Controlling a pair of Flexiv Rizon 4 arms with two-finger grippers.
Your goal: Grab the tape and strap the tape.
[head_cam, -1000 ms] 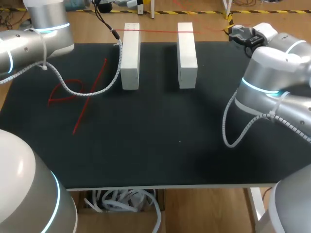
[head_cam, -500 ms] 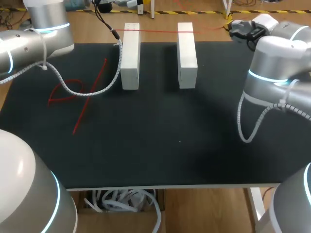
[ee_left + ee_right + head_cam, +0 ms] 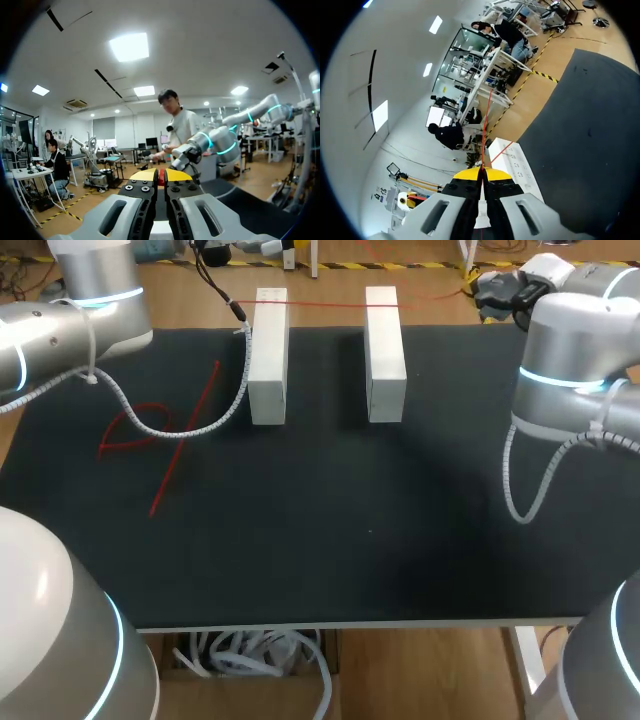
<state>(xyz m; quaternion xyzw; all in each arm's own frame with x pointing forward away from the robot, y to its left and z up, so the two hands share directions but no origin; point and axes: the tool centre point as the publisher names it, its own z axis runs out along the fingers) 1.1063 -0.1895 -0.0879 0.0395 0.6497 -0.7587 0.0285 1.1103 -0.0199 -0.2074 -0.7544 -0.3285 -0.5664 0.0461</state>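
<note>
Black mat table (image 3: pixel 350 530), wooden floor beyond its far edge. Two tall white rectangular blocks stand side by side at the far end: left block (image 3: pixel 268 360), right block (image 3: pixel 385 355), with a gap between them.

Thin red tape (image 3: pixel 325 304) runs taut across the far tops of both blocks, from the left gripper to just past the right block.

Left gripper (image 3: pixel 160 175): fingers clenched, a sliver of red tape pinched between the yellow tips. My right arm shows ahead of these fingers, off past the mat's corner.

Right gripper (image 3: pixel 481 173): fingers pressed together on another red strand. The red line leaves the tips and runs straight ahead; a white block lies just ahead of and beside the fingers.

Change since a second ago:
- Right arm (image 3: pixel 570 350) has drawn back toward the table's right far corner; its elbow now sits further out over the right edge.
- Its coiled white cable (image 3: pixel 520 490) hangs nearer that edge.
- Left arm (image 3: pixel 70 330), both blocks and the tape line look unmoved.
- Loose red strip (image 3: pixel 165 430), looped on the mat beside the left block, lies as before.

Room to move: bare mat from the blocks to the near edge, and between the right block and the right arm. The left arm's coiled cable (image 3: pixel 225 410) droops against the left block.
</note>
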